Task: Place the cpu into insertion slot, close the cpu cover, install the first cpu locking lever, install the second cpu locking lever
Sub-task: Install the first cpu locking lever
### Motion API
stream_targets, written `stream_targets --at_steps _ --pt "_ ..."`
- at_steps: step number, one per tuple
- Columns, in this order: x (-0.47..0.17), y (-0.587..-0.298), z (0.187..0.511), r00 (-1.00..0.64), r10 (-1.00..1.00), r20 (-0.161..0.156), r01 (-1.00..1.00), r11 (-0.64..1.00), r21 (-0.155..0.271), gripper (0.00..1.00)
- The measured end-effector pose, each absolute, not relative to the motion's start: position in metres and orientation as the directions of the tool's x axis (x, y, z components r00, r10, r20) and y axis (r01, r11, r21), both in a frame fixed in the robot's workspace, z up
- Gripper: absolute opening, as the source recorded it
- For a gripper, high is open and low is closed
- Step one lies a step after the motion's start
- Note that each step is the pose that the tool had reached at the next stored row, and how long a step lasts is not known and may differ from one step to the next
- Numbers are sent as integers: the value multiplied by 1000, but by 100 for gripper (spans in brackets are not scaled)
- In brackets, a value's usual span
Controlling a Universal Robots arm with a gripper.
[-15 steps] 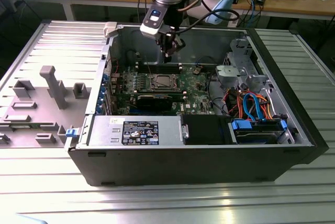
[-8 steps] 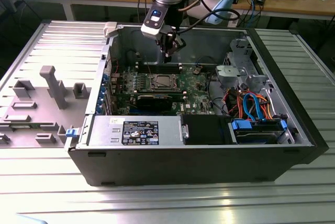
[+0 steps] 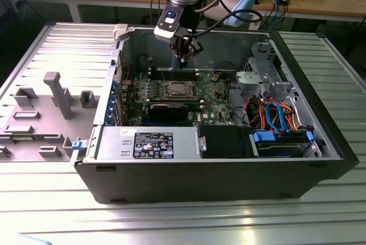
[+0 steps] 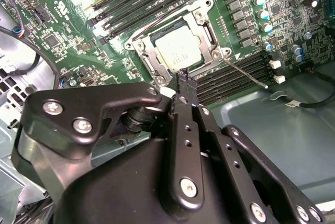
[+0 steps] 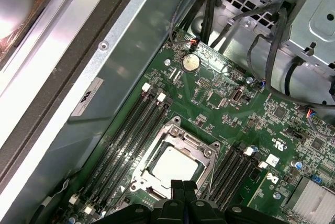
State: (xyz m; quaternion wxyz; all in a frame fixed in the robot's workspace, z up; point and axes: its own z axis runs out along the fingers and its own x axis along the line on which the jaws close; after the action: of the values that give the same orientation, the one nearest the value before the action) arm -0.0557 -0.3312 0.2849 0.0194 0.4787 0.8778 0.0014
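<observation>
Lever installation appears in hand: black gripper (image 4: 186, 79), jaws pressed together and empty, hangs over the thin silvery square cpu cover (image 4: 147, 64) lying flat on the silver-grey square cpu (image 4: 177, 49) in the silver-rimmed insertion slot (image 4: 165, 27) beneath the jaws; thin steel locking lever (image 4: 246, 72) beside them calls for precise fingertip pressure.

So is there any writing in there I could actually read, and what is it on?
Black-and-white label on the grey box at the case front: print too small to read.
White sticker on the case wall: blurred, unreadable.
Chip: faint marks, unreadable.
White marks on the green board: too small to read.
No text can be read for certain.
</observation>
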Motion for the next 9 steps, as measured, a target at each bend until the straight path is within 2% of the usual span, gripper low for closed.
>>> stream_targets --at_steps 9 --pt "-57 -331 285 -574 818 -33 818 574 21 11"
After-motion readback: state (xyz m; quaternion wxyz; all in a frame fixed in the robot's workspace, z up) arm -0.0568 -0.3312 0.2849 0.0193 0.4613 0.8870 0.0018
